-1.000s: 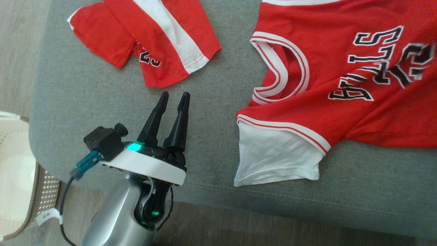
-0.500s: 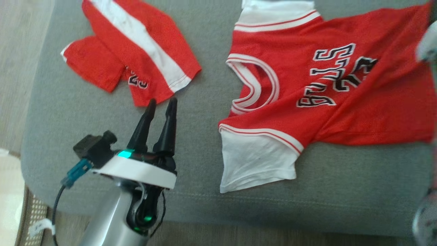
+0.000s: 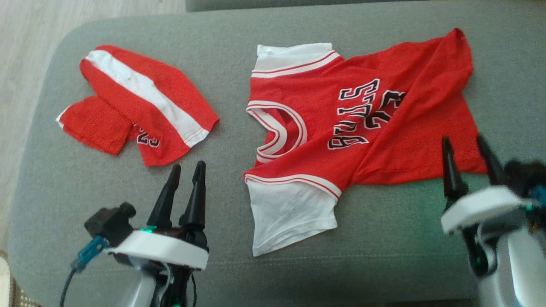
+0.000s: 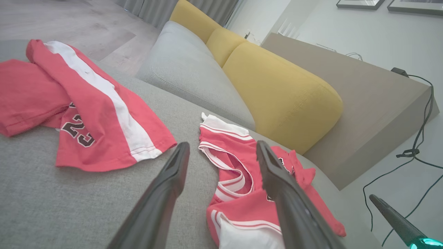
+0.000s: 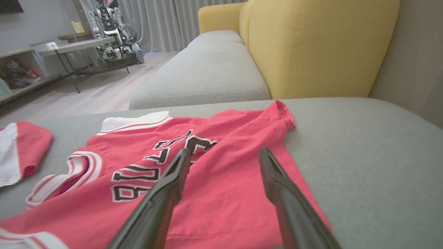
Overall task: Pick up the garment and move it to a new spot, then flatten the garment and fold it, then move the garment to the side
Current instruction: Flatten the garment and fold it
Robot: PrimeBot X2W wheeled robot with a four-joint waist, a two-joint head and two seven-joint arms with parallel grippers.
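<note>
The garment [image 3: 384, 128] lies spread on the grey cushion [image 3: 384, 238], ahead of and between the two grippers, with its long axis running from one gripper toward the other. Its collar and white sleeves are at the end nearer the left gripper [image 3: 187, 166], its hem is at the end by the right gripper [image 3: 463, 140], and the chest lettering faces up. Both grippers have their fingers spread wide and hold nothing; the left is just short of the red shorts [image 3: 140, 106] ahead of it, while the right has its tips over the hem edge, and I cannot tell whether they touch the cloth.
</note>
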